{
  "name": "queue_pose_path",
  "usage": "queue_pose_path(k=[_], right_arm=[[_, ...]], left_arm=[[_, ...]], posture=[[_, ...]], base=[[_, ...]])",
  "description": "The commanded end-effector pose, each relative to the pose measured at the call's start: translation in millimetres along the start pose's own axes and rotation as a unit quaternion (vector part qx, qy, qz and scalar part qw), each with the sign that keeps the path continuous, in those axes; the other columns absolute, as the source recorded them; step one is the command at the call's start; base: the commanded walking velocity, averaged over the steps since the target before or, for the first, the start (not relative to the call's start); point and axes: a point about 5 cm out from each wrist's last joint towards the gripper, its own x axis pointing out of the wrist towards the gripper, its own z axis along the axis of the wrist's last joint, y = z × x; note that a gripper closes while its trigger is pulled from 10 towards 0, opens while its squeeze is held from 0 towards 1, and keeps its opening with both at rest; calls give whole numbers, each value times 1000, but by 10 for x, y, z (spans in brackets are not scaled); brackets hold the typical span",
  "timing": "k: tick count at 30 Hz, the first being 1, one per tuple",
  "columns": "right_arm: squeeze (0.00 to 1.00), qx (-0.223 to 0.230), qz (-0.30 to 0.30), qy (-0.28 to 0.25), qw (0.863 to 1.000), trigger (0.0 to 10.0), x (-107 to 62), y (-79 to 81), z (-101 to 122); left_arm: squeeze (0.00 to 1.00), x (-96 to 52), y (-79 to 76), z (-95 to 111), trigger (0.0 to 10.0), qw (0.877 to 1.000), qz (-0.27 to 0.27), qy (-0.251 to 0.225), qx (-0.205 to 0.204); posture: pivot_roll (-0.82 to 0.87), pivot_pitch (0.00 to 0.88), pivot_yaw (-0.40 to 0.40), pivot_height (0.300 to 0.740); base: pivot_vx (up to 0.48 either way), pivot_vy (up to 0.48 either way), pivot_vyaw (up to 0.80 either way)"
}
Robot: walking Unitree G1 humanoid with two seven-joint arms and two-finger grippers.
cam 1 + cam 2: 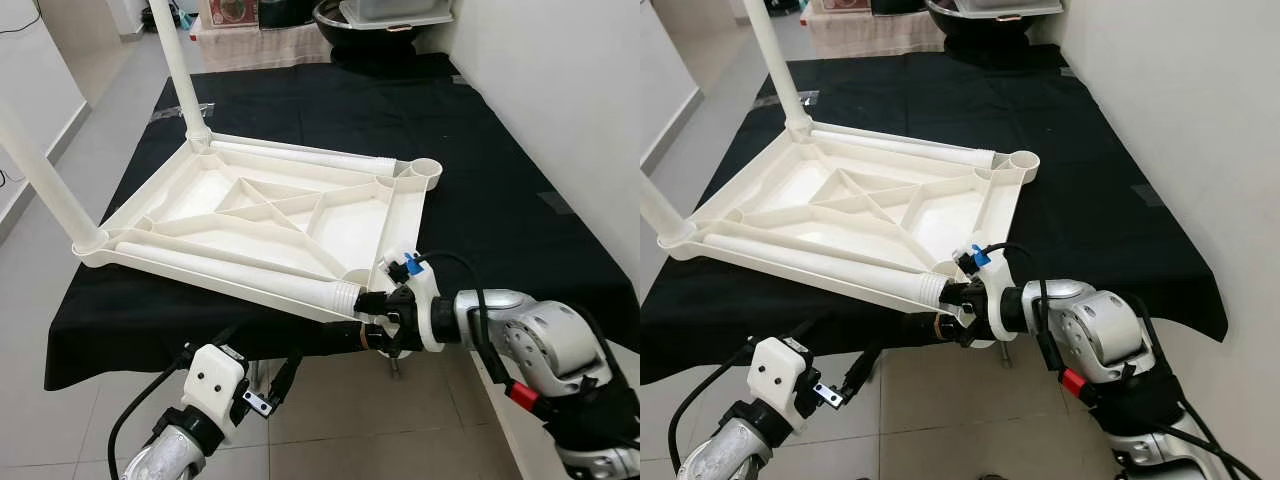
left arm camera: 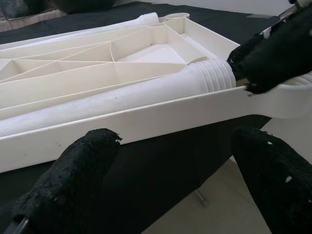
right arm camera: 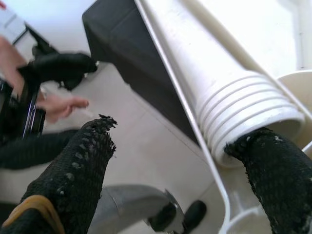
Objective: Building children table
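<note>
upturned white tabletop (image 1: 270,215) on black cloth (image 1: 480,200), right pincer (image 1: 383,318) at loose leg (image 1: 240,270)

Head stereo pair looks forward-down over table (image 1: 480,180). Both wrist cameras sit close at near edge, sharing threaded leg end (image 2: 214,75) with head views.

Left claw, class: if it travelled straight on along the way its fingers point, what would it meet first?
Most likely the near side wall of the upturned white tabletop, which lies across the open left claw just ahead. Behind that wall rests a loose table leg. Depth is uncertain.
</note>
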Motion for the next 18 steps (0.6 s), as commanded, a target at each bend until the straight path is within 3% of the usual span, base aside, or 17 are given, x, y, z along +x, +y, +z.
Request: queue_pose_path(k=[1, 2, 8, 18], right_arm=[[0, 17, 0, -8, 1000, 10000, 86, 34, 29], [0, 42, -21, 0, 999, 10000, 152, 11, -20], [0, 86, -58, 14, 994, 10000, 228, -35, -79], [0, 159, -59, -17, 985, 10000, 288, -35, 28]], left_arm=[[0, -14, 9, -32, 10000, 1000, 3, 4, 2], [0, -8, 16, -29, 10000, 1000, 4, 2, 3], [0, 1, 17, -25, 10000, 1000, 5, 1, 3], [0, 21, 9, -6, 10000, 1000, 6, -2, 4]], posture=[[-29, 141, 9, 740], [-31, 140, 8, 740], [-32, 141, 6, 740], [-33, 142, 2, 740]], base=[[0, 0, 0], [0, 0, 0], [0, 0, 0], [0, 0, 0]])
